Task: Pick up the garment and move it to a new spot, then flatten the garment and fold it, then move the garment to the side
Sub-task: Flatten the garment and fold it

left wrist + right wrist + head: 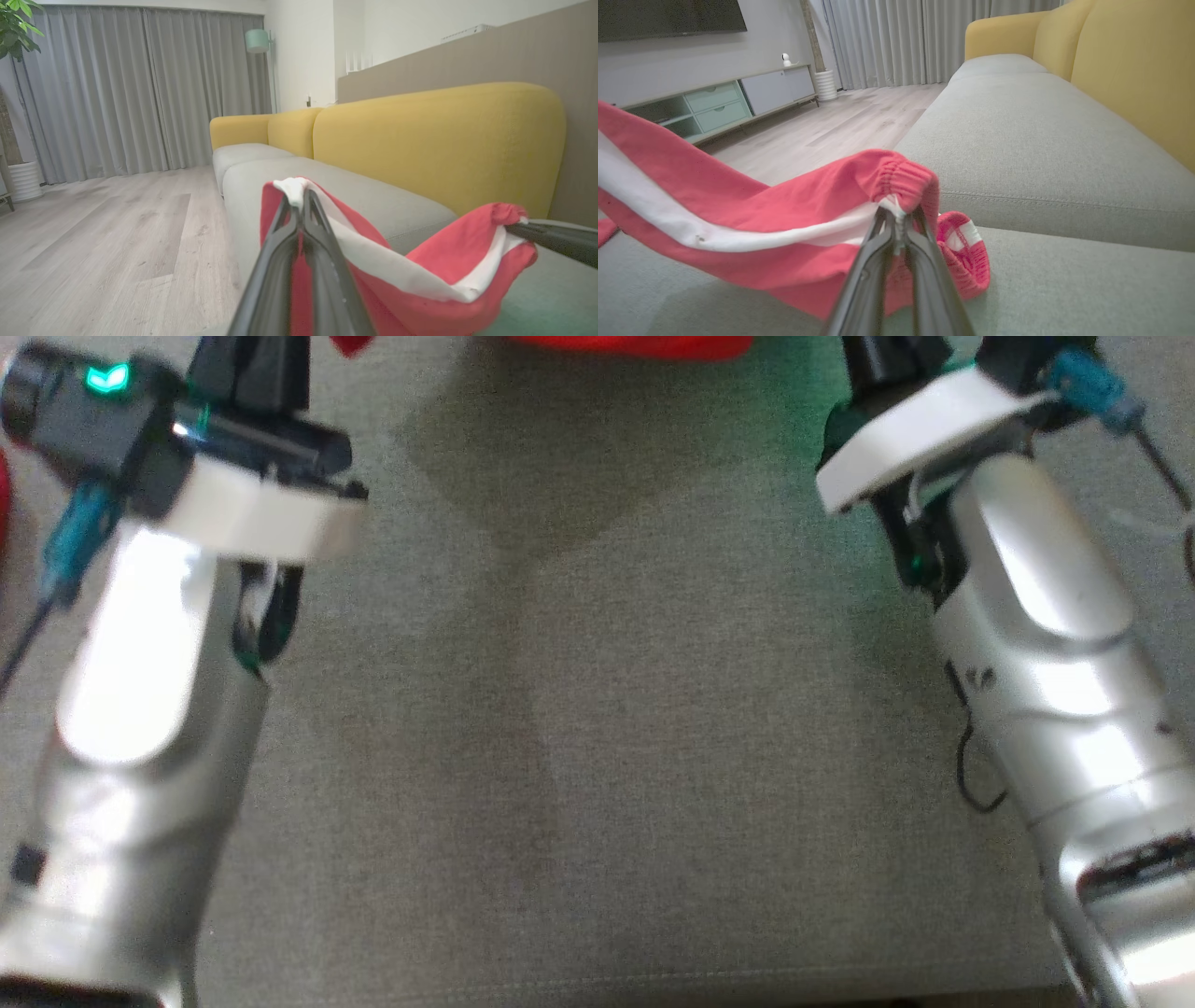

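Red-and-white garment [738, 210] stretched between both arms over grey sofa [1041, 140], one end clenched by left end effector [299, 198], other end clenched by right end effector [899, 219]

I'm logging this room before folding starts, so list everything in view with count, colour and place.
garment: one, red with a white band, slung in the air, held at both ends
sofa: one, grey seat and yellow back, beneath the garment
curtains: one run, grey, far wall
floor lamp: one, pale green shade, beside the curtains
plant: one, green in a white pot, by the curtains
screen: one, dark, on the wall
cabinet: one, pale green and grey, below the screen
floor: one, light wood, beside the sofa
left fingers: two, dark, shut on one end of the garment
right fingers: two, dark, shut on its other end
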{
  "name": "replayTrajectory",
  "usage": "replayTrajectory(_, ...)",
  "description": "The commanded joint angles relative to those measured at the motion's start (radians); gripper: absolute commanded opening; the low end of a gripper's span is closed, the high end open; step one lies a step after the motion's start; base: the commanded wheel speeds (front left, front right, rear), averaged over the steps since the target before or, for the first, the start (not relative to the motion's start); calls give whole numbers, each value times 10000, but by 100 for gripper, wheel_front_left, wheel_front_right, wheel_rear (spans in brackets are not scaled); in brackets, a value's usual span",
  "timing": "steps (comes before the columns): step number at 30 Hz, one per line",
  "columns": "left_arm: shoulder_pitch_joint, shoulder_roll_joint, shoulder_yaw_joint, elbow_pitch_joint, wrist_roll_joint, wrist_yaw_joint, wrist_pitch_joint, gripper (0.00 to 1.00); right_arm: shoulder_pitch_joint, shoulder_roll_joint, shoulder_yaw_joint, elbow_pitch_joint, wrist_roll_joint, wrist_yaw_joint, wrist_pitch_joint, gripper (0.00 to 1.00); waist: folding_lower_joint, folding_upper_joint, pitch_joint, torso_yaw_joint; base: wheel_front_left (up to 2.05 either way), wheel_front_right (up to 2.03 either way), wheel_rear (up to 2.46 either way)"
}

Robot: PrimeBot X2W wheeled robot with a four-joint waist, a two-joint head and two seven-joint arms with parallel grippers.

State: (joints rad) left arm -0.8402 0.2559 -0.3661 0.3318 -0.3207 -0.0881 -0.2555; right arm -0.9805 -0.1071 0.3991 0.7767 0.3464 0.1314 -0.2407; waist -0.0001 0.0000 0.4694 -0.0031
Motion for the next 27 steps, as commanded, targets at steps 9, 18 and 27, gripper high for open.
replayTrajectory(9,3721,-151,1324,-3116,582,96,-61,0,2800,-346,327,-2603,1134,-7,-206,0,1,0,-1665,262,0,0,0)
replayTrajectory(18,7674,-306,1530,-5152,1053,170,-62,0,6739,-920,134,-5270,1604,-7,122,0,1,0,-3830,227,0,0,0)
replayTrajectory(27,10097,-269,1307,-6263,967,299,-47,0,11010,-724,-1391,-8745,1445,-7,1876,0,1,0,-4808,175,0,0,0)
